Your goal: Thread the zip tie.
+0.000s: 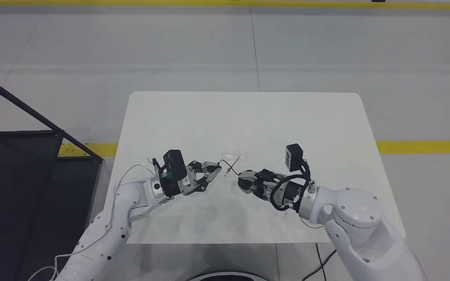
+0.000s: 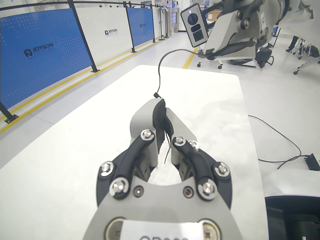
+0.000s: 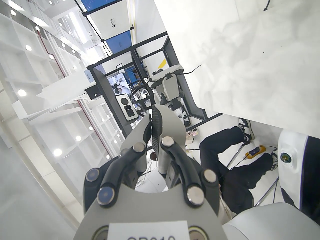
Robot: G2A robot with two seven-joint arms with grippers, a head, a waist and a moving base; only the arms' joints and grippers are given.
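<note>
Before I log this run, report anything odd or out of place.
Nothing looks damaged or spilled. The zip tie arcs between the left gripper and the right gripper, both shut on it.

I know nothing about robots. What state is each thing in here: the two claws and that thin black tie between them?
Left gripper: shut on the zip tie, gripping it near its small square head.
Right gripper: shut on the other end of the zip tie.
Zip tie: held up off the table, bent in an arc between the two grippers; I cannot tell whether it is threaded yet.
</note>
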